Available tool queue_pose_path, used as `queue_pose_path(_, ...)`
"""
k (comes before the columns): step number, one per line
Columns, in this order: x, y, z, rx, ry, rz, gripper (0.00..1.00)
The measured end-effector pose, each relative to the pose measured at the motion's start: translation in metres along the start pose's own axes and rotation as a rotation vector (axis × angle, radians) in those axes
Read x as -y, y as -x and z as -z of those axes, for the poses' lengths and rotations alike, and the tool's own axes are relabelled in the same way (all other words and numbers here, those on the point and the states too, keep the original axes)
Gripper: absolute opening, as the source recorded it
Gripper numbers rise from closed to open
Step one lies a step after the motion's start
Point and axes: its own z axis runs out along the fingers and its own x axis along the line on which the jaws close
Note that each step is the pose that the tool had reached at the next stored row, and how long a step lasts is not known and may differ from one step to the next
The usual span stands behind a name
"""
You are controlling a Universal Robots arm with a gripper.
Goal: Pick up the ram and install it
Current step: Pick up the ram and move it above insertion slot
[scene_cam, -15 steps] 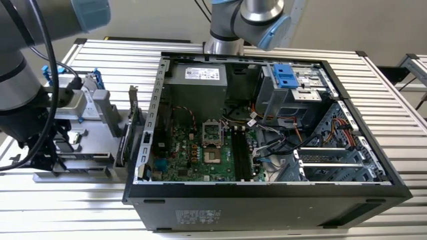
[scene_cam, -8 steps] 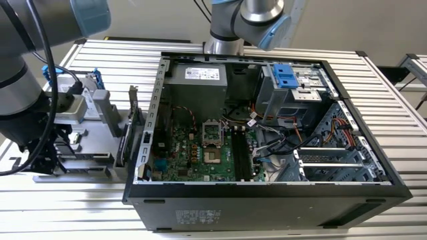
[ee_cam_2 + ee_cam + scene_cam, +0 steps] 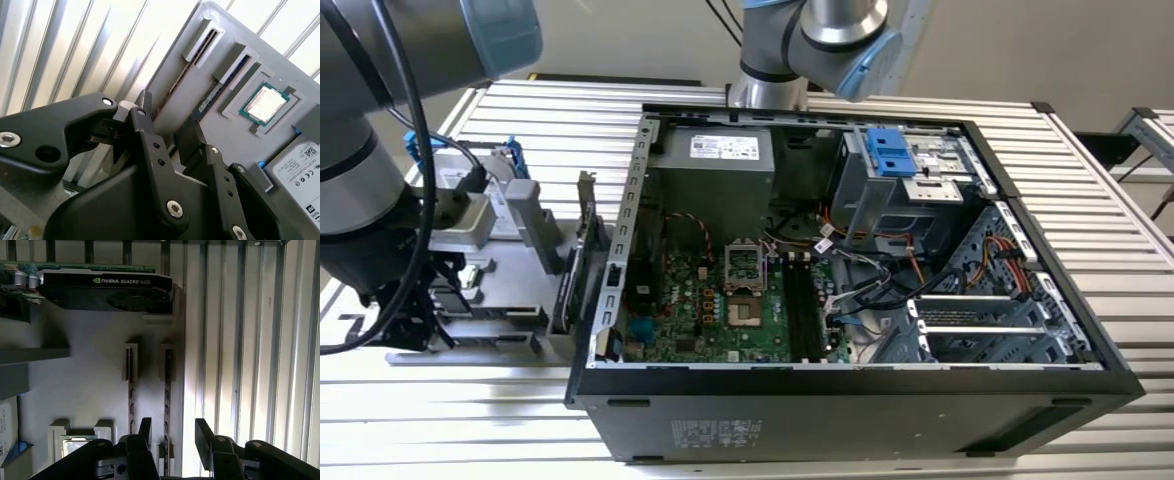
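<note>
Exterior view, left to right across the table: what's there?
Robot arm → grey parts holder → upright expansion card → motherboard → blue drive bracket.

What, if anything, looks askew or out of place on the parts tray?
Nothing stands out. The ram stands straight on edge in its tray slot, between the open gripper's fingers; the neighbouring stick and graphics card sit squarely in their holders.

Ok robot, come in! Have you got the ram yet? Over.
Gripper open, lined up astride the ram, not gripping. Ram on edge in grey holder. Second stick alongside, apart.
</note>
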Motion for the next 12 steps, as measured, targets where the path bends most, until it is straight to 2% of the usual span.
queue_pose_path(12, -0.0002, -0.0002, -0.0098, -0.0002, 0.0020, -0.008, 1.00)
